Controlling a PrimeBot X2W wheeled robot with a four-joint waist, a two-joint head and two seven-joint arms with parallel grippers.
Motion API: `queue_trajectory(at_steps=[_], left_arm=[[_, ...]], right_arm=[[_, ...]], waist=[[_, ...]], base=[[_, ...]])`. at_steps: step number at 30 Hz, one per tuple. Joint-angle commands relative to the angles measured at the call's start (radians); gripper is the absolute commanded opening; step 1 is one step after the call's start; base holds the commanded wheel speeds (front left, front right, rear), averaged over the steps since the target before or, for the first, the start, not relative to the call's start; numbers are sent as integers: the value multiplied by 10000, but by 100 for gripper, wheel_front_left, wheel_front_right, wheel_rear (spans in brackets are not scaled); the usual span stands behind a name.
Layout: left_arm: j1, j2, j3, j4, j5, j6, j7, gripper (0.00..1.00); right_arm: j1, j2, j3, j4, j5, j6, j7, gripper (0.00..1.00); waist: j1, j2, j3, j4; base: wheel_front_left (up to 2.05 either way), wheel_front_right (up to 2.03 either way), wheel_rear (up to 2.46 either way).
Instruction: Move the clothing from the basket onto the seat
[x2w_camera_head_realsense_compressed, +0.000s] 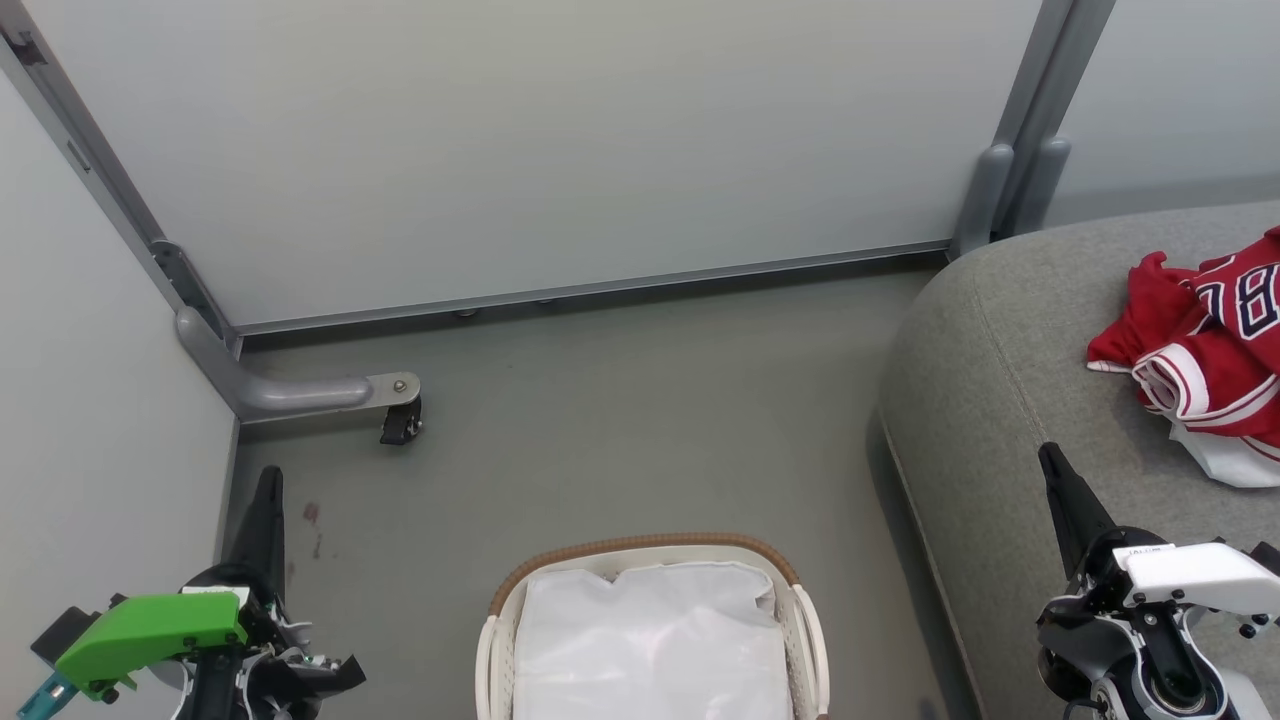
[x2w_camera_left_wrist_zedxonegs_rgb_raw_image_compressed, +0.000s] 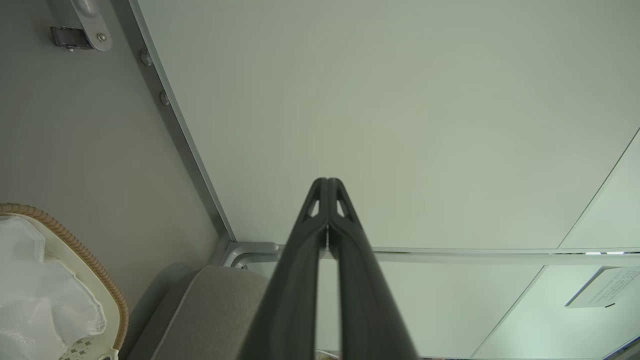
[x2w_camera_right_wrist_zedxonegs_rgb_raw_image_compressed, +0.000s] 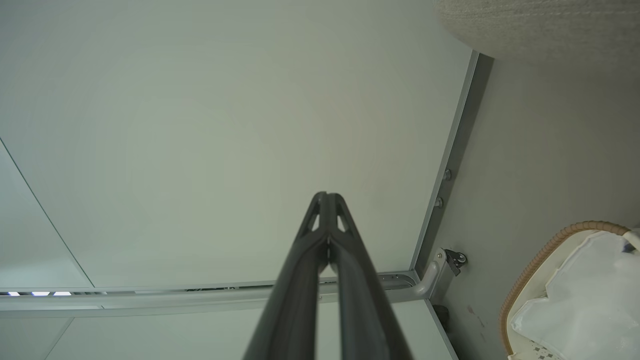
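In the head view, your left fingers stand at the near left over the floor, pressed together with nothing between them. Your right fingers stand at the near right over the edge of the seat, likewise pressed together and bare. The basket sits near centre between the two arms, and you can see only its white liner inside it. Whether any fabric lies under that sheet, you cannot tell. The clothing lies in a red heap on the seat, to the far right of your right fingers, and the picture's edge cuts it off. The right arm is by far the nearer to it.

In the left wrist view, the fingers are closed tip to tip and point at a pale wall panel. The basket's woven rim and the liner show beside them, with a corner of the seat nearby.

In the right wrist view, the fingers are also shut and empty. The basket rim and the liner lie off to one side, and the seat shows at a corner. Going by this, the move looks finished, or close to it.
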Motion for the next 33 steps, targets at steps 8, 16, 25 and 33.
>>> queue_trajectory(at_steps=[8, 16, 25, 33], left_arm=[[-110, 62, 21, -15, -33, -41, 48, 0], [-110, 62, 22, -14, -34, -41, 47, 0], [-109, 62, 22, -15, -34, -41, 47, 0], [-109, 62, 21, -16, -35, -41, 46, 0]], right_arm=[[103, -62, -26, -31, 29, -7, 33, 0], [103, -62, -26, -30, 29, -7, 32, 0], [103, -62, -25, -30, 29, -7, 32, 0], [103, -62, -25, -30, 30, -5, 31, 0]], waist=[[0, 0, 0, 0], [0, 0, 0, 0], [0, 0, 0, 0], [0, 0, 0, 0]], base=[[0, 0, 0], [0, 0, 0], [0, 0, 0], [0, 0, 0]])
